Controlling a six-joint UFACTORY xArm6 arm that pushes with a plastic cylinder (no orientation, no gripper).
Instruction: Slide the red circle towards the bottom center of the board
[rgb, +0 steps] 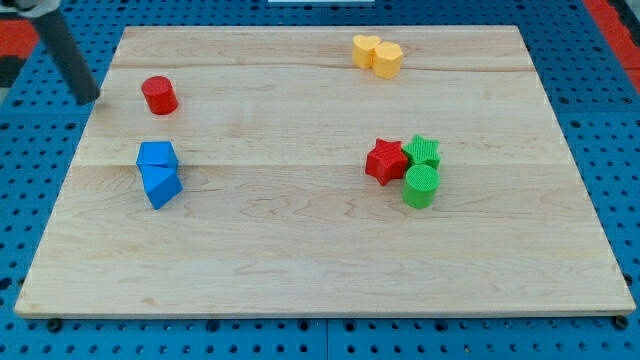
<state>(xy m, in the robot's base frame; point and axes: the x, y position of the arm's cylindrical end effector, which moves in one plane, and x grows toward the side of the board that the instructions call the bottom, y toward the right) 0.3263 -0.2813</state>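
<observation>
Lab bench / robot test rig, not a home or shop. Evidence: pale wooden board (320, 250) sits on a blue perforated plate (30, 130) with a regular hole grid, the kind used to bolt fixtures down. Red surface (615, 20) shows at the view's top corners, beyond the plate. Dark rod enters from the view's top left; my tip (90, 100) sits just off the board's left edge. Only small plastic blocks on the board, e.g. red circle (159, 95) just right of my tip. Bare, staged setup.

Pale wood board (300, 250) (matt); smooth green cylinder (421, 186).
</observation>
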